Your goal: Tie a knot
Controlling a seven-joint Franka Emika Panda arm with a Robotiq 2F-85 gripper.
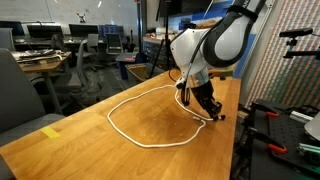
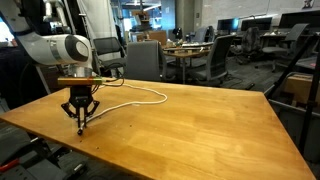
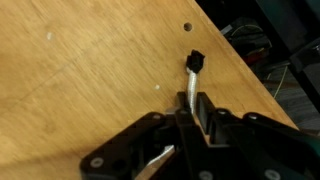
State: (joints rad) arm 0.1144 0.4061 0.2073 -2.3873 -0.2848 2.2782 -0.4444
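A white cord (image 1: 125,125) lies in a wide loop on the wooden table (image 1: 80,140); in an exterior view it runs as a thin line (image 2: 140,97) toward the arm. My gripper (image 1: 207,112) stands low over the table near its edge, fingers pointing down. It also shows in an exterior view (image 2: 82,124). In the wrist view the gripper (image 3: 192,112) is shut on the cord (image 3: 190,85) close to its end. The cord's black tip (image 3: 195,61) sticks out past the fingers, just above the tabletop.
A yellow tape mark (image 1: 52,131) sits near a table corner. Office chairs (image 2: 145,60) and desks stand behind the table. Red-handled tools (image 1: 268,112) lie off the table edge beside the arm. A small hole (image 3: 187,27) marks the tabletop.
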